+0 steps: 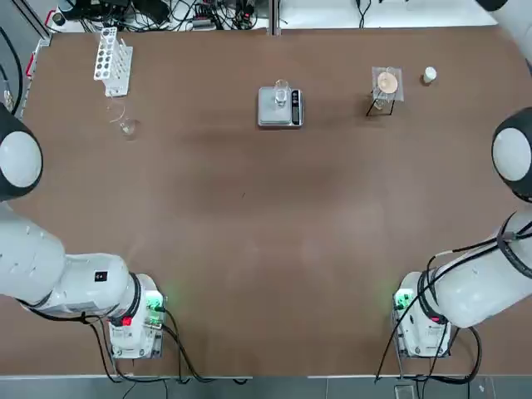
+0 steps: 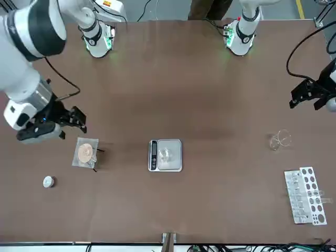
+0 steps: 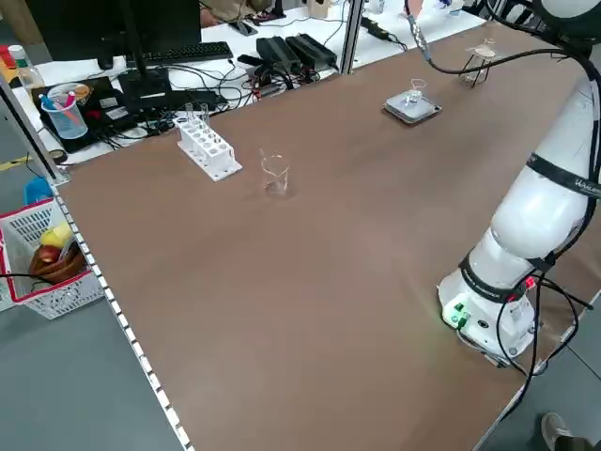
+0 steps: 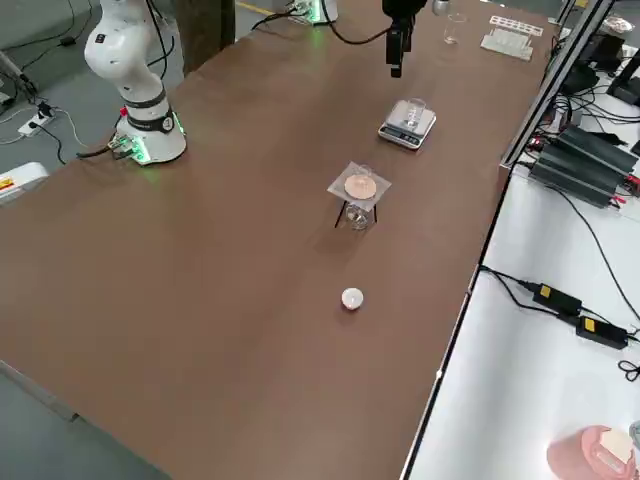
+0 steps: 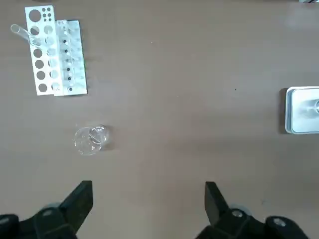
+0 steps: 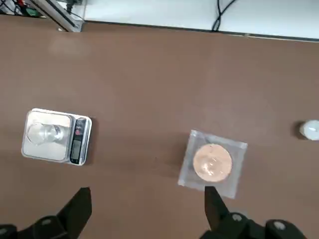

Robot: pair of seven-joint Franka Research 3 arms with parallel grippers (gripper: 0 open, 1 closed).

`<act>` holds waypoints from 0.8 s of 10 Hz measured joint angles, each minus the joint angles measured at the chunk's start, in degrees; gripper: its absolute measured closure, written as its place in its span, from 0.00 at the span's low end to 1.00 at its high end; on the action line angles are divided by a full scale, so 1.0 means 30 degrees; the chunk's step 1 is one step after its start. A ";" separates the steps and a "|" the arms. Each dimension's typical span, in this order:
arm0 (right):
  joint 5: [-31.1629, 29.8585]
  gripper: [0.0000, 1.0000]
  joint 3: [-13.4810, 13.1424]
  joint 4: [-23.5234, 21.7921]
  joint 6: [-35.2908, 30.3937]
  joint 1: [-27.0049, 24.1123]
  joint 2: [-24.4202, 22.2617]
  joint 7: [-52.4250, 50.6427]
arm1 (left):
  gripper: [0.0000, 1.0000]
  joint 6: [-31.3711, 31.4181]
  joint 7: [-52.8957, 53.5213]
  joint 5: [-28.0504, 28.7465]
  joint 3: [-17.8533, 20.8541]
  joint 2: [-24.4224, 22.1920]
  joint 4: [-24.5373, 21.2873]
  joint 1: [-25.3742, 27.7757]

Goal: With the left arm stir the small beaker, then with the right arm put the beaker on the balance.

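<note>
Right gripper (image 6: 144,209) jaws wide, small beaker (image 6: 43,132) on balance (image 6: 56,136)

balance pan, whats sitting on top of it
A small clear beaker stands upright on the silver pan of the balance, with nothing else on it. Whether the beaker holds any liquid cannot be told. Both arms are away from it, jaws open.

Small beaker (image 1: 282,93) on balance (image 1: 279,107), mid-worktop (image 1: 266,233), far side. Test-tube rack (image 1: 112,61) far left; glass just before rack. Mesh stand (image 1: 386,86) right of balance.
</note>
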 joint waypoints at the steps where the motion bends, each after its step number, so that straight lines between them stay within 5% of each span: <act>1: -0.0241 0.00 -0.0001 0.0388 -0.0618 -0.0508 -0.0034 -0.0004 | 0.01 -0.0005 0.0000 0.0000 0.0006 -0.0008 0.0000 0.0011; 8: -0.0954 0.00 0.3223 0.0357 -0.4016 -0.5981 -0.2707 -0.0537 | 0.01 -0.0046 0.0000 0.0001 0.0037 -0.0008 -0.0003 0.0142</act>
